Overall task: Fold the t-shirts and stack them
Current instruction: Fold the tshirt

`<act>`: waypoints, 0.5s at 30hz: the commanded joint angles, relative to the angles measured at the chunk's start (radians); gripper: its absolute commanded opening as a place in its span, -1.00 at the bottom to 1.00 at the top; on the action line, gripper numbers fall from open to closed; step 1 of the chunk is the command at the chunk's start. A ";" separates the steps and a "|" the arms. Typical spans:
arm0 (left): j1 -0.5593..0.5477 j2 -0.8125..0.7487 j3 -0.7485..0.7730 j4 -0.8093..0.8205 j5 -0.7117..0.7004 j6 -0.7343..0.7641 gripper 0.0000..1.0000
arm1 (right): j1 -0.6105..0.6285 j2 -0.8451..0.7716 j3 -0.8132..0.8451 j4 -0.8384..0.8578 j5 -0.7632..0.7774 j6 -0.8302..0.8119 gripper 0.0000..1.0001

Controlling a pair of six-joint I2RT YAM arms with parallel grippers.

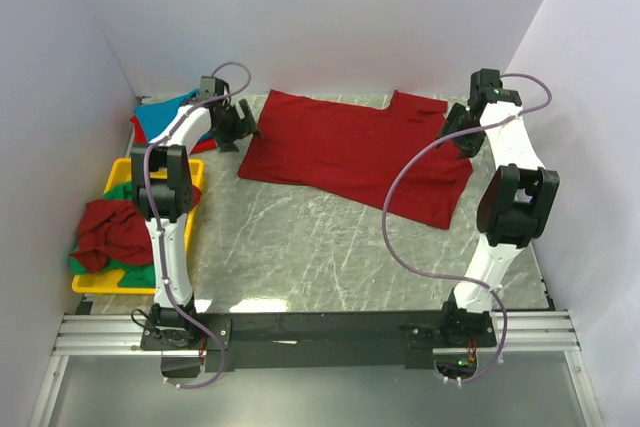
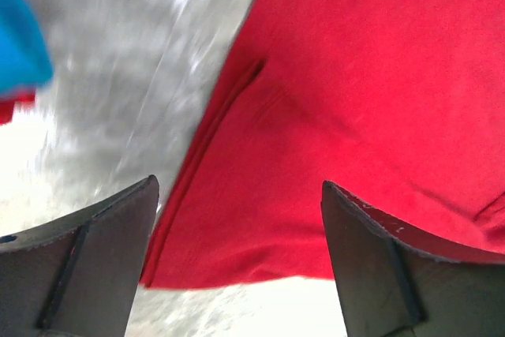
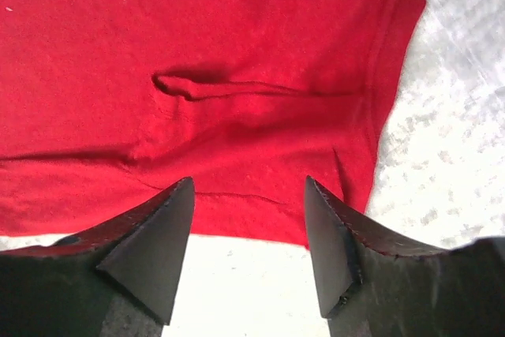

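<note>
- My left pincer [image 1: 240, 125] [image 2: 239, 182] is spread wide with nothing between its fingers. It sits at the left edge of the flat dark red t-shirt [image 1: 355, 152] [image 2: 355, 76].
- My right pincer [image 1: 458, 132] [image 3: 248, 180] is also spread and grips nothing. It sits over the right side of the same shirt [image 3: 197, 37], near a hem and a small raised crease.
- I cannot tell whether my left pincer touches the cloth; my right pincer is clear of it.
- The flat dark red t-shirt lies spread out across the far half of the grey marbled table [image 1: 300, 257].
- The turquoise blue t-shirt [image 1: 160, 119] [image 2: 20, 29] lies at the far left corner, just beside my left pincer.
- The yellow tray [image 1: 120, 169] stands at the left edge. It holds a crumpled dark red t-shirt [image 1: 110, 232] on top of a green t-shirt [image 1: 125, 275].
</note>
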 commanded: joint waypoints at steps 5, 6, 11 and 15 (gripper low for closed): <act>-0.001 -0.201 -0.273 0.045 -0.049 0.019 0.70 | -0.058 -0.198 -0.286 0.087 -0.053 0.045 0.31; -0.001 -0.212 -0.298 0.059 -0.052 0.019 0.67 | -0.069 -0.219 -0.355 0.102 -0.056 0.055 0.31; -0.004 -0.258 -0.413 0.097 -0.038 0.007 0.58 | -0.147 -0.320 -0.538 0.135 -0.102 0.071 0.31; -0.007 -0.266 -0.451 0.102 -0.064 0.005 0.49 | -0.181 -0.353 -0.600 0.142 -0.113 0.073 0.31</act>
